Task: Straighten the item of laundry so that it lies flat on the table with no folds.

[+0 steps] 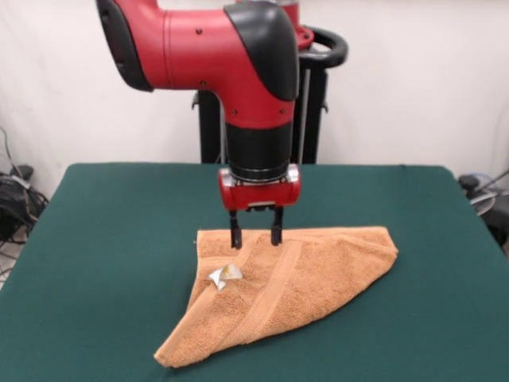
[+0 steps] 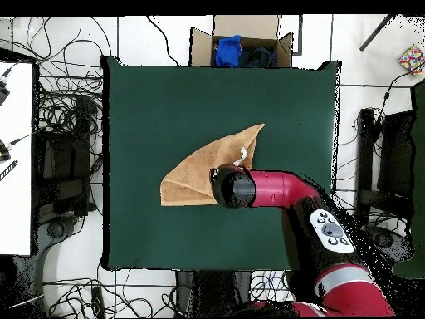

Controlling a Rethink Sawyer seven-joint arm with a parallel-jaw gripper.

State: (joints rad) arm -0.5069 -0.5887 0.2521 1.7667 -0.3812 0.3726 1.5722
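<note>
My gripper (image 1: 255, 236) hangs straight down from my red and black arm (image 1: 238, 56), its two dark fingers (image 1: 235, 234) spread apart with a clear gap between them. The fingertips are at the far edge of the towel (image 1: 294, 282); I cannot tell whether they touch the cloth or sit just above it. Nothing is held between them.

The towel is orange-tan terry and lies near the middle of the dark green desk (image 1: 103, 255). It is not flat. It is folded over on itself into a rough triangle: in the front view one straight edge runs along the far side, a blunt corner points to the picture's right, and a long tapering point reaches toward the near edge of the desk. A woven band (image 1: 266, 298) runs diagonally across the top layer. A small white care tag (image 1: 224, 275) sticks up from the cloth just in front of my gripper.

From overhead, my arm's wrist covers one corner of the towel (image 2: 203, 170), and the rest fans out across the desk (image 2: 141, 108) away from my base. A cardboard box (image 2: 242, 37) holding blue and dark items sits on the floor beyond the far edge of the desk.
</note>
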